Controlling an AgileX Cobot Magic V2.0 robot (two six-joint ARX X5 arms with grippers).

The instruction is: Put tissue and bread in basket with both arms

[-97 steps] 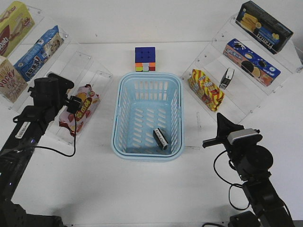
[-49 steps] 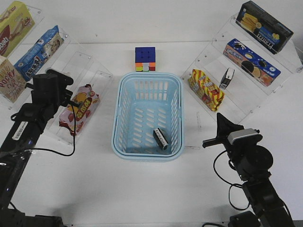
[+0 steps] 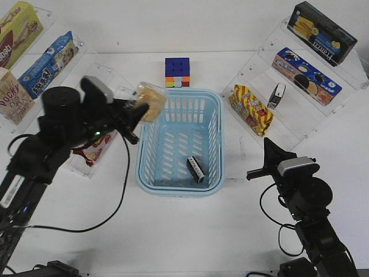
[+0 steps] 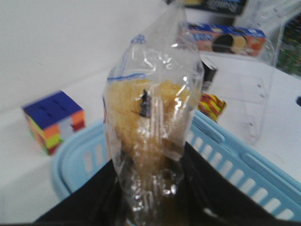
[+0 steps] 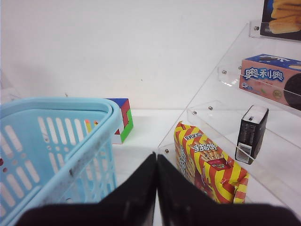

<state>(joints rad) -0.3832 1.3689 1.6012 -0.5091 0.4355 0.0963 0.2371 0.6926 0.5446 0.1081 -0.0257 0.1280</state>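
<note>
We see the left gripper [image 3: 134, 112] clamped on the bread [image 3: 150, 101], a golden bun in clear wrap. In the front view the bread hangs over the basket's [image 3: 149, 148] far-left corner, above the rim. In the left wrist view the bread [image 4: 149, 123] stands upright between the dark fingers [image 4: 202, 181], its wrap pinched at the lower end, with the basket rim [image 4: 249, 165] behind and below it.

We find the tissue [image 3: 196, 169], a slim black pack with a pale panel, lying on the slotted basket floor near the near-right corner.

The right gripper [image 3: 270, 151] rests off the basket's right side, near the table. In the right wrist view its jaws are pressed together with nothing between them [image 5: 156, 188], and the basket wall [image 5: 70, 155] is just beside them.

A colour cube [image 3: 177, 72] stands on the table just beyond the basket's far rim, not touching it. A red-and-yellow snack pack [image 3: 250, 109] leans on the lowest step of the right clear rack, and a small black-and-white pack [image 3: 277, 95] stands beside it. A blue biscuit box [image 3: 305, 75] lies above those. A red snack bag [image 3: 92, 147] lies on the left rack, partly hidden by the left arm.
</note>
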